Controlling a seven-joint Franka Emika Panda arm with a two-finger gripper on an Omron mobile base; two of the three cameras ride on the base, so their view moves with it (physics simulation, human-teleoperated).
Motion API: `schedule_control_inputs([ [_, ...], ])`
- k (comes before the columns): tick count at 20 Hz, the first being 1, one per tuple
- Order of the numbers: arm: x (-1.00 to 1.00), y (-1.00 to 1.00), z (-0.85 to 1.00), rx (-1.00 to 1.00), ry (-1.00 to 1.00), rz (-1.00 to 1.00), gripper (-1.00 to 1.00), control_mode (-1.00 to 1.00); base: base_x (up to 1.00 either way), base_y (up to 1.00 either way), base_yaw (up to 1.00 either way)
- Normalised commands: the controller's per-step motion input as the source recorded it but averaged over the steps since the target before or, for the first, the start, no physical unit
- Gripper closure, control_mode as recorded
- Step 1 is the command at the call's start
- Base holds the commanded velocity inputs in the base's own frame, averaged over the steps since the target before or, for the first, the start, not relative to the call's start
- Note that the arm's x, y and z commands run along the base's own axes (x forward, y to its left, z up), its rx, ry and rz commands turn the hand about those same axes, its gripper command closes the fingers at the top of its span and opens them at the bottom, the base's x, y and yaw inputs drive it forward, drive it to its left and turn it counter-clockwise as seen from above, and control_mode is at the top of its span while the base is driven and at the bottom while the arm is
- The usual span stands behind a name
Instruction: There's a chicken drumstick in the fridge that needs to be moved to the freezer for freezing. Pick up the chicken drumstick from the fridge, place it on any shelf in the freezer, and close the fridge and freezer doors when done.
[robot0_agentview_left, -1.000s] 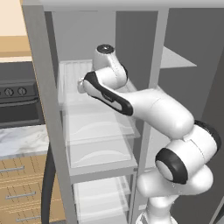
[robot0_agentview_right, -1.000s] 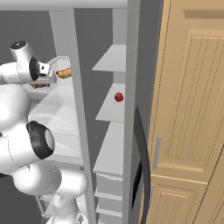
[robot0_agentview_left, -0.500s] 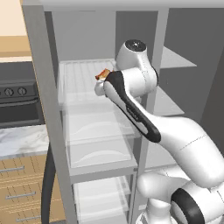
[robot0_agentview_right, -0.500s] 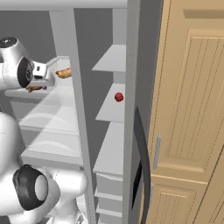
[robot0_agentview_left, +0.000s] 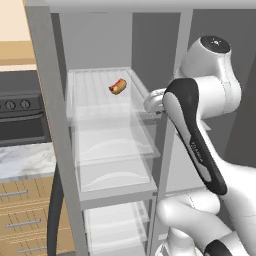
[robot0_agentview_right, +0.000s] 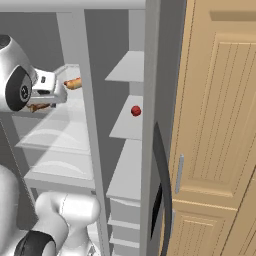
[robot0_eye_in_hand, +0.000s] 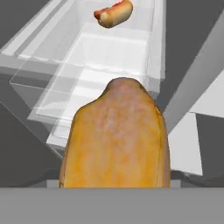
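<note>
One chicken drumstick (robot0_eye_in_hand: 116, 140) fills the hand view from centre down to 6 o'clock, golden and mottled, so close to the lens that it hides the finger tips; the claw looks clenched on it, carried in the air in front of the glass shelves. In the right base view a sliver of it (robot0_agentview_right: 39, 106) peeks out below the white hand at 9 o'clock. One hot dog (robot0_agentview_left: 118, 86) lies on the top glass shelf (robot0_agentview_left: 90, 102), at 11 o'clock in the left base view and at 12 o'clock in the hand view. One small red fruit (robot0_agentview_right: 135, 110) sits on a grey shelf in the neighbouring compartment, just above centre in the right base view. The open cabinet has grey walls and stacked clear drawers. One tall wooden cupboard door (robot0_agentview_right: 215, 115) stands at 3 o'clock; one dark oven (robot0_agentview_left: 22, 122) with knobs sits at 9 o'clock above a marble counter.
</note>
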Motion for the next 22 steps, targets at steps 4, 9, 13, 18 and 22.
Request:
schedule_control_inputs([
  [4,-0.67,-0.89,0.19,-0.04,0.00,-0.09,1.00,-1.00,0.00,0.00,0.00],
  [9,-0.11,-0.84,0.21,0.00,-0.02,-0.17,1.00,-1.00,0.00,0.00,0.00],
  [13,0.00,-0.68,0.28,0.00,-0.05,-0.16,1.00,-1.00,0.00,0.00,0.00],
  [18,0.00,-0.55,0.24,0.00,-0.10,-0.07,1.00,-1.00,0.00,0.00,0.00],
  [22,0.21,-0.07,0.10,0.07,-0.34,0.07,1.00,-1.00,0.00,0.00,0.00],
])
